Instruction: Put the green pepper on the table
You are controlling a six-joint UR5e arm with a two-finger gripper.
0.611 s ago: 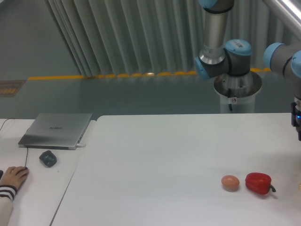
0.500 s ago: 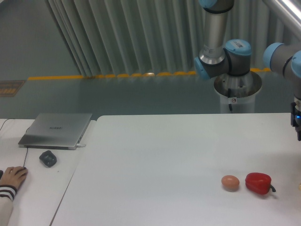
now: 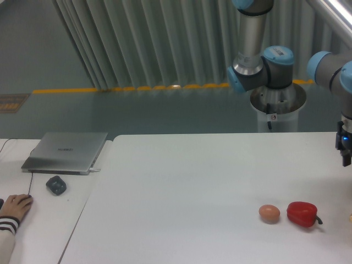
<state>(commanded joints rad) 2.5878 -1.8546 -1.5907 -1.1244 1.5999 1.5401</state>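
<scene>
No green pepper shows anywhere in the camera view; it is hidden or beyond the frame. The white table (image 3: 192,181) fills the lower part of the picture. At the far right edge, above the table, only a dark part of the arm's tool end (image 3: 345,146) with a small blue light shows. The gripper's fingers are cut off by the frame edge, so I cannot tell whether they hold anything.
A tan egg (image 3: 269,213) and a red pepper (image 3: 302,214) lie side by side at the table's front right. On the side desk at left are a closed laptop (image 3: 66,152), a dark mouse (image 3: 56,185) and a person's hand (image 3: 15,207).
The tool end at the right edge has shifted slightly left. The egg and red pepper have not moved.
</scene>
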